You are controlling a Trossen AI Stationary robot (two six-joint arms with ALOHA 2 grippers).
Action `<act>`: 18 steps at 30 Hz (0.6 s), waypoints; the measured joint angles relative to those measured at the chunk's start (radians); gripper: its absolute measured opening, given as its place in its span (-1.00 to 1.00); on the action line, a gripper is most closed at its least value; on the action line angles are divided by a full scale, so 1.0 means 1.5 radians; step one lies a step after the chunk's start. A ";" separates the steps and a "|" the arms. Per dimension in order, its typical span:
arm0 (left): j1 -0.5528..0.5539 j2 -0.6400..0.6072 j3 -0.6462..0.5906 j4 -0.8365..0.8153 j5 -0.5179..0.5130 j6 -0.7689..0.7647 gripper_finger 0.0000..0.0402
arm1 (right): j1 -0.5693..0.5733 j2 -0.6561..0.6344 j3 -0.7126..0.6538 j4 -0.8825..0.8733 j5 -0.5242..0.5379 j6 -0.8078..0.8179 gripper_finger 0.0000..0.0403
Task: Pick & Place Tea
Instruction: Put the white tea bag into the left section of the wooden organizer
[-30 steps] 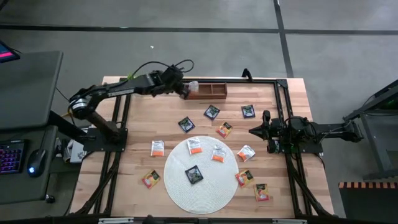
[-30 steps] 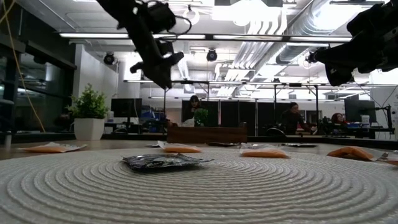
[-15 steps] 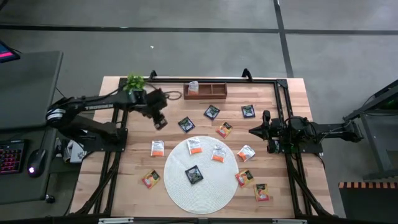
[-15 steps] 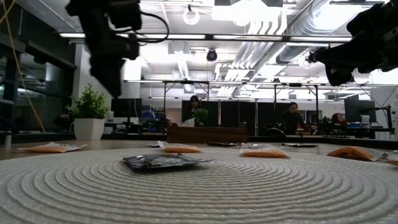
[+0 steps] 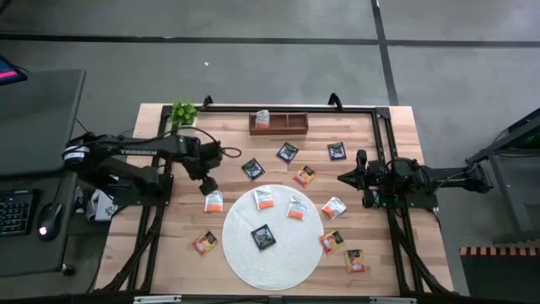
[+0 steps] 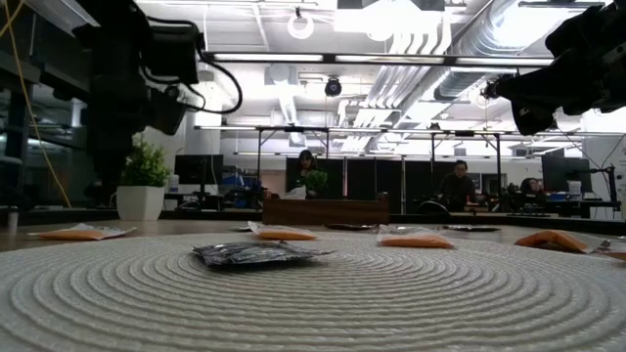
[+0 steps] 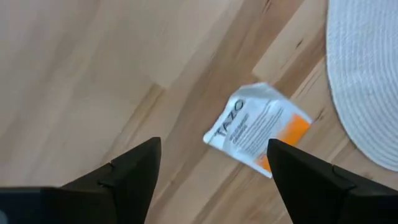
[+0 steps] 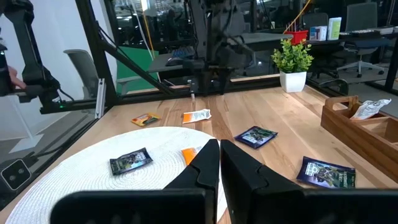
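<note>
Small flat tea sachets lie scattered on the wooden table and on the round white mat. My left gripper points down, open, just above a white-and-orange sachet to the mat's left. In the left wrist view this sachet lies flat on the wood beyond the gap between my fingers, untouched. A black sachet and two white-and-orange ones rest on the mat. A white sachet lies in the wooden tray's left compartment. My right gripper waits shut and level at the table's right.
The wooden tray stands at the far edge, with a small potted plant at the far left corner. Black sachets and red-orange ones lie around the mat. Black frame rails run along the table's sides.
My left gripper has left the tray at the far edge, swung toward the table's near left and come down, tipping from a downward slant to pointing down over the white-and-orange sachet beside the mat. The white sachet stays in the tray's left compartment.
</note>
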 joint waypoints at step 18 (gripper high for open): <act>-0.086 0.088 -0.015 0.041 -0.014 -0.123 0.45 | 0.000 0.000 0.000 0.000 0.000 0.000 -0.94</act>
